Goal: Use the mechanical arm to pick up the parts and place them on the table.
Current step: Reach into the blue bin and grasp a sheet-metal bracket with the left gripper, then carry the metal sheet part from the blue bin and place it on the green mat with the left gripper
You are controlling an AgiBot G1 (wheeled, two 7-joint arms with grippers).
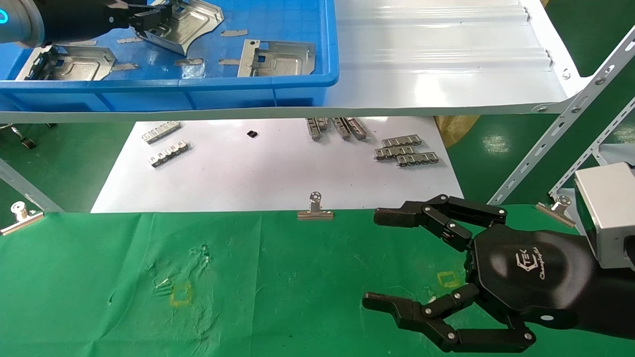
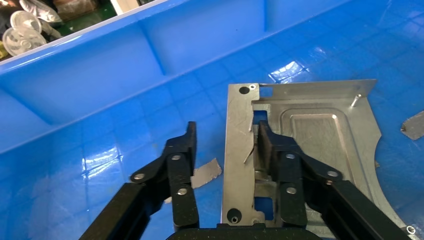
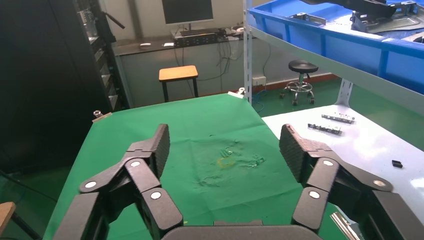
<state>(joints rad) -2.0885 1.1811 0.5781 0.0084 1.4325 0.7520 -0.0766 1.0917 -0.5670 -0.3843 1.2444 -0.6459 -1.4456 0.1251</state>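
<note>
your left gripper (image 1: 149,19) is reaching into the blue bin (image 1: 208,82) on the glossy white shelf (image 1: 436,59), with its jaws standing partly open astride the holed flange of 1 part (image 2: 305,130): the left wrist view is showing 1 finger (image 2: 272,150) lying on the plate's stepped face and the other finger (image 2: 182,155) sitting on the bin floor just outside the flange edge. you cannot tell whether that part is being pinched yet; it is looking flat on the bin floor. inside the blue bin, a 2nd part (image 1: 278,58) is lying toward the shelf's middle, and a 3rd part (image 1: 67,63) is lying near the bin's front wall, below your left arm. small grey scraps (image 1: 233,33) are lying between them.

your right gripper (image 1: 392,258), the mechanical arm, is hovering over the table (image 1: 273,297), well forward of the blue bin, with its fingers (image 1: 436,215) spread wide and holding nothing. below the blue bin's shelf, toothed metal strips (image 1: 404,151) are resting on a white sheet (image 1: 258,173), and a binder clip (image 1: 315,208) is sitting at the cloth's edge.
</note>
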